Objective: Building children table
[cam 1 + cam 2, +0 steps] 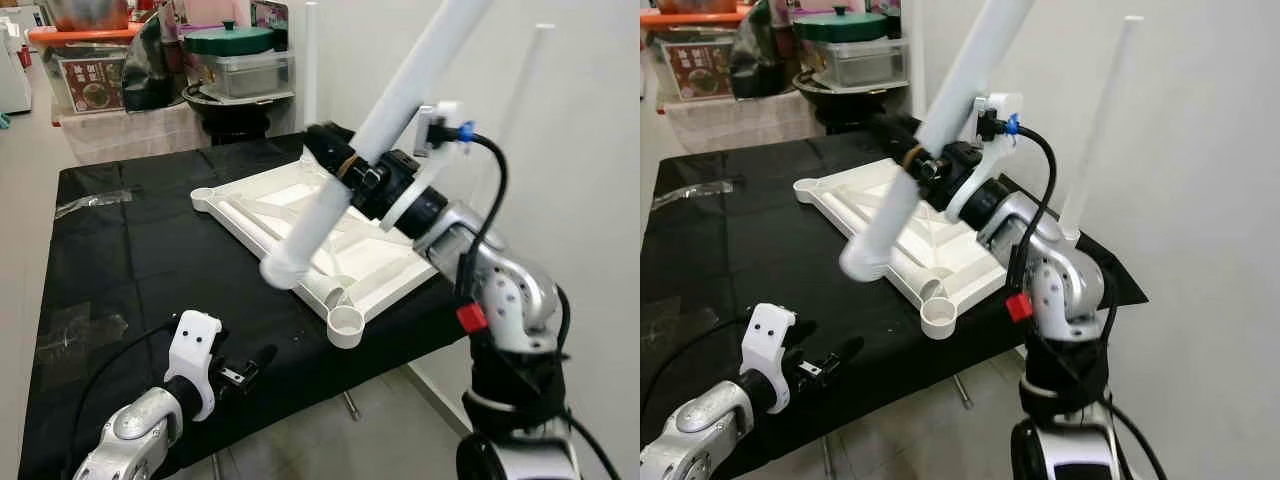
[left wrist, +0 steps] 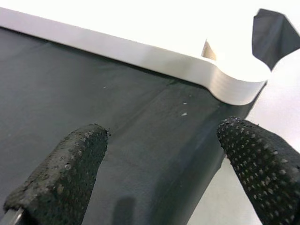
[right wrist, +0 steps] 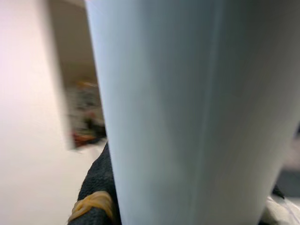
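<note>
Right gripper (image 1: 345, 165) clamps the white leg (image 1: 330, 205) slanting down toward the upturned tabletop's (image 1: 385, 270) near corner socket (image 1: 346, 322) (left gripper (image 1: 245, 372) idles wide open).

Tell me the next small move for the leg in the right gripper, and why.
Probably swing the leg's lower end toward the near corner socket and tip it upright. The right gripper is shut on the leg, which slants over the upturned tabletop with its end short of that open socket. The left gripper is open, low over the black cloth, free to steady the tabletop.
</note>
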Robot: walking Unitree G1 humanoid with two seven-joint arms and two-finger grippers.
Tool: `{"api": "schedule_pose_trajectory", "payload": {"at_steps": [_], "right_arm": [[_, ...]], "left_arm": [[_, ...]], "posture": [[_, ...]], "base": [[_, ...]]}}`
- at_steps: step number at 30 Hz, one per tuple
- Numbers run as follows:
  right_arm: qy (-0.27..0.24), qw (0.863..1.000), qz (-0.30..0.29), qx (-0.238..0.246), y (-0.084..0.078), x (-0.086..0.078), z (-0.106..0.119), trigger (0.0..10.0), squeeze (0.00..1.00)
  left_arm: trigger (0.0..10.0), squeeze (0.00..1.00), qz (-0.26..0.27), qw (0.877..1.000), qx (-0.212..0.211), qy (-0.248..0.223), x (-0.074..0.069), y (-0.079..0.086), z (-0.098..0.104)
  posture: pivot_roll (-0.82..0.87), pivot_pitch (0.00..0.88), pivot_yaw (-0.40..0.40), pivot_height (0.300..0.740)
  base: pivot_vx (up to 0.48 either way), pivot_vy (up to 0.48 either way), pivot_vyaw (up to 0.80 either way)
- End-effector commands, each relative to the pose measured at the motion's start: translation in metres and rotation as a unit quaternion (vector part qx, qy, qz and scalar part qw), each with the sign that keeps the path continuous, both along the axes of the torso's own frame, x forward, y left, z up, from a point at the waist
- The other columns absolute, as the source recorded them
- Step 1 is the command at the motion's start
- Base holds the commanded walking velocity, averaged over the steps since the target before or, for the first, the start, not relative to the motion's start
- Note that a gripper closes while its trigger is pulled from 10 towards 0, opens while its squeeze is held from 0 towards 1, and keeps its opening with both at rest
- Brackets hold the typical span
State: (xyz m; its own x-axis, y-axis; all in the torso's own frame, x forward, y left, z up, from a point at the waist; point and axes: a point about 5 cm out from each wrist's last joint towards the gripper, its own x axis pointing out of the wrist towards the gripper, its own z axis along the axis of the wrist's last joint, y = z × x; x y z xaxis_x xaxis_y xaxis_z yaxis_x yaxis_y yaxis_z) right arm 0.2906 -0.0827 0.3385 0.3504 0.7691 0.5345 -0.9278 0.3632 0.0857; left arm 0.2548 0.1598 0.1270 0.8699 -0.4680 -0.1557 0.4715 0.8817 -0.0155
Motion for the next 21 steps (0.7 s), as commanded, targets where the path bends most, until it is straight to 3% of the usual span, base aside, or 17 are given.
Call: {"api": "schedule_pose_trajectory", "payload": {"at_steps": [1, 14, 21], "right_arm": [[-0.039, 0.997, 0.068, 0.012, 0.002, -0.018, 0.010, 10.0, 0.00], [-0.060, 0.982, 0.179, 0.013, -0.004, -0.036, 0.003, 10.0, 0.00], [-0.052, 0.974, 0.218, 0.027, -0.009, -0.038, -0.002, 10.0, 0.00]], "left_arm": [[10.0, 0.00, -0.011, 1.000, 0.004, 0.003, -0.002, -0.002, 0.000], [10.0, 0.00, -0.021, 1.000, 0.000, 0.008, -0.005, -0.003, -0.001], [10.0, 0.00, -0.025, 1.000, -0.002, 0.009, -0.005, -0.005, -0.001]], "posture": [[0.09, 0.000, -0.032, 0.740], [0.09, 0.000, -0.034, 0.740], [0.09, 0.000, -0.034, 0.740]], "base": [[0.000, 0.000, 0.00], [0.000, 0.000, 0.00], [0.000, 0.000, 0.00]]}}
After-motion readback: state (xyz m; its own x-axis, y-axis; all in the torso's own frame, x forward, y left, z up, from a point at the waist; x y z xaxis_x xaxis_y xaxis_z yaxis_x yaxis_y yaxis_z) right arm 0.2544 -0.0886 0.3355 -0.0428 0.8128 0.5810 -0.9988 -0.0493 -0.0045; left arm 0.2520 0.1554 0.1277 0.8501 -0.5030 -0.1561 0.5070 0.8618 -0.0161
